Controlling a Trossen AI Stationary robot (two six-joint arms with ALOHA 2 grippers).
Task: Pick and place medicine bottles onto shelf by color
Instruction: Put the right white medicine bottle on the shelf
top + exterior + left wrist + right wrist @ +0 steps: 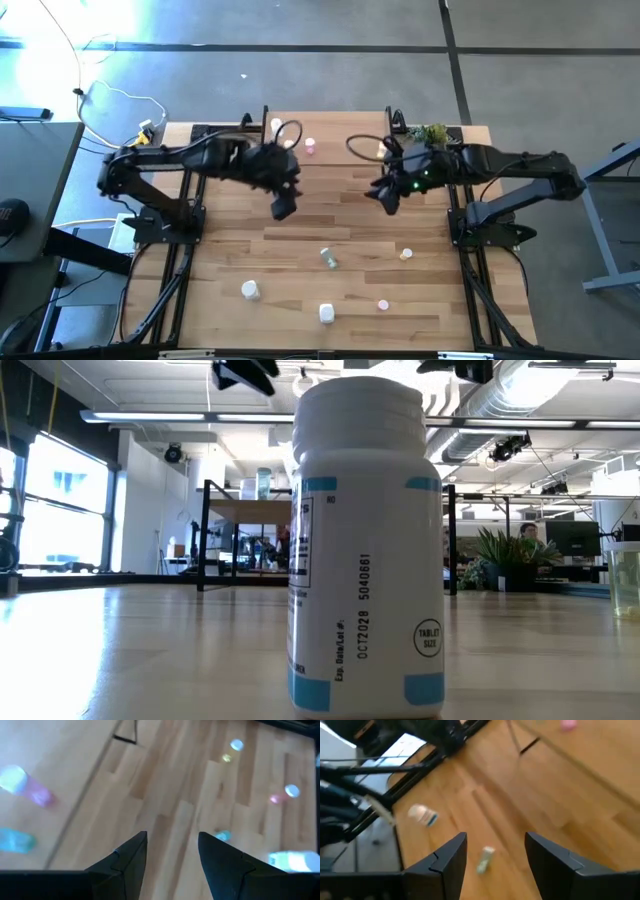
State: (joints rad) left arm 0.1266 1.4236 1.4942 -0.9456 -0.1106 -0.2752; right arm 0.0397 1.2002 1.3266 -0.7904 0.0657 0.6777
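My left gripper (pixel 283 205) (pixel 170 837) hangs open above the table's middle, in front of the shelf (pixel 340 135), a low wooden stand with black legs at the far edge. My right gripper (pixel 385 195) (pixel 495 837) is open too, off the shelf's right end. A pink bottle (pixel 310 147) and a pale one (pixel 276 125) stand on the shelf. On the table's near half are two white bottles (pixel 249 290) (pixel 326 313), a pale green one lying on its side (pixel 328 258) (pixel 485 859), a yellow one (pixel 406 254) and a pink one (pixel 383 304).
A small green plant (pixel 430 133) stands at the far right corner behind my right arm. In the low view a white bottle (pixel 365 550) stands right before the camera and hides much of the table. Bare wood lies between the grippers and the near bottles.
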